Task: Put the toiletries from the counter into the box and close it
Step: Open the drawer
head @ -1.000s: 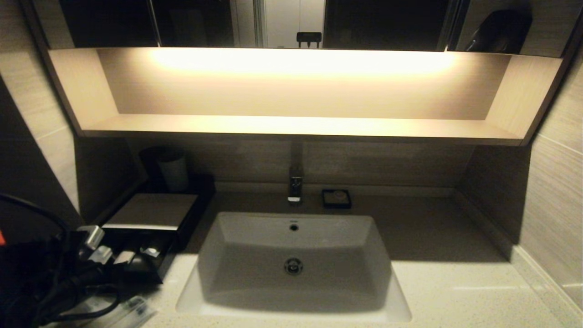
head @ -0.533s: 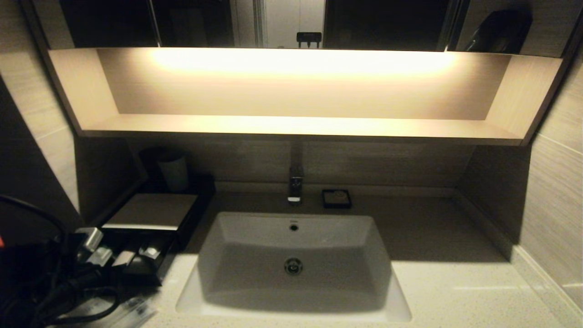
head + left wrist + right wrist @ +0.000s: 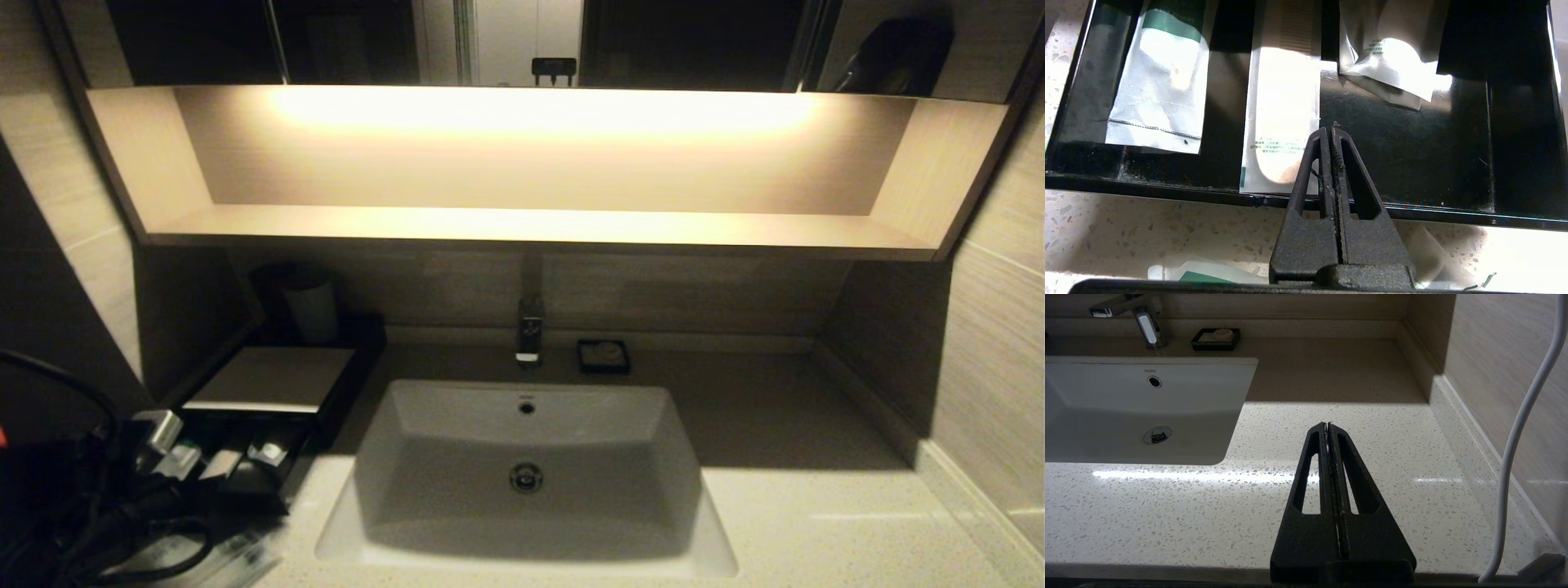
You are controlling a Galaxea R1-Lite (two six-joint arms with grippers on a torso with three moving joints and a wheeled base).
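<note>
The black box with its beige top panel point(image 3: 269, 377) stands left of the sink, and its drawer point(image 3: 1412, 212) is pulled out. Three clear-wrapped toiletry packets lie in the drawer: one with a green band point(image 3: 1159, 81), a long slim one point(image 3: 1282, 118) and a smaller one point(image 3: 1392, 61). My left gripper point(image 3: 1329, 130) is shut and empty, its tips over the drawer's front edge beside the slim packet. Another packet point(image 3: 1204, 272) lies on the counter point(image 3: 1126, 228) under the gripper, also in the head view point(image 3: 245, 559). My right gripper point(image 3: 1327, 425) is shut and empty over the counter right of the sink.
The white sink point(image 3: 526, 474) fills the middle, with a tap point(image 3: 529, 331) and a small black dish point(image 3: 602, 356) behind it. A pale cup point(image 3: 310, 310) stands behind the box. A white cable point(image 3: 1519, 433) hangs by the right wall.
My left arm has drawn slightly back and to the left at the drawer front. The right arm has not moved.
</note>
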